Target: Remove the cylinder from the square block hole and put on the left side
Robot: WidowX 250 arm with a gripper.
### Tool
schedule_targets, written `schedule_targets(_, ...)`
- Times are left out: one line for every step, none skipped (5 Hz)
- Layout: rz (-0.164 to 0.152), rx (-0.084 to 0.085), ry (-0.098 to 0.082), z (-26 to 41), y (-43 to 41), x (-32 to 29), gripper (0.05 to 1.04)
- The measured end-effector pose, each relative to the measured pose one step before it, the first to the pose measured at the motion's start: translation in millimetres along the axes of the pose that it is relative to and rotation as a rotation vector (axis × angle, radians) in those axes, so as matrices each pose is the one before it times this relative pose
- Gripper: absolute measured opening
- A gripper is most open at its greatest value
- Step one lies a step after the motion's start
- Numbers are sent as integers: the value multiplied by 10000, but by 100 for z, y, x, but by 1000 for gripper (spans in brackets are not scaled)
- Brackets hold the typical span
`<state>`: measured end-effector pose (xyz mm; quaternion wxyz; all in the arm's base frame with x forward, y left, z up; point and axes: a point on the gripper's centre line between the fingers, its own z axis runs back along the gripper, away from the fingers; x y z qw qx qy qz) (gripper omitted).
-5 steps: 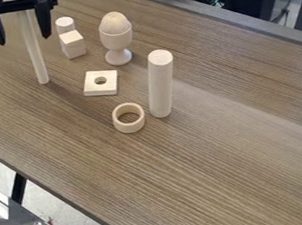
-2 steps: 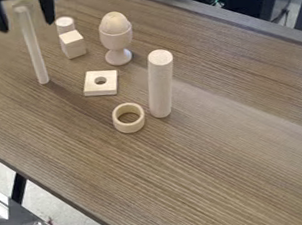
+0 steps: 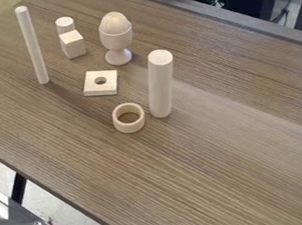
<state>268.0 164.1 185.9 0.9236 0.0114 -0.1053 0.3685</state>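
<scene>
End effector withdrawn | thin cylinder (image 3: 33,48) upright, clear of it | grip: can't tell

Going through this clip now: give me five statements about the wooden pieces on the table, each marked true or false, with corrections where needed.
1. The thin rod stands upright on the table. True.
2. The thin rod is in the hole of the square block. False: it stands apart from the block, on its left in the view.
3. The egg sits in the egg cup. True.
4. The thick cylinder stands inside the ring. False: it stands beside the ring, on its right in the view.
5. The square block lies flat, its hole facing up. True.
</scene>
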Motion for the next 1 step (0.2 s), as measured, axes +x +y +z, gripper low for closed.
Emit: schedule_targets(-759,-531,-11,1587,-2848,-509,999)
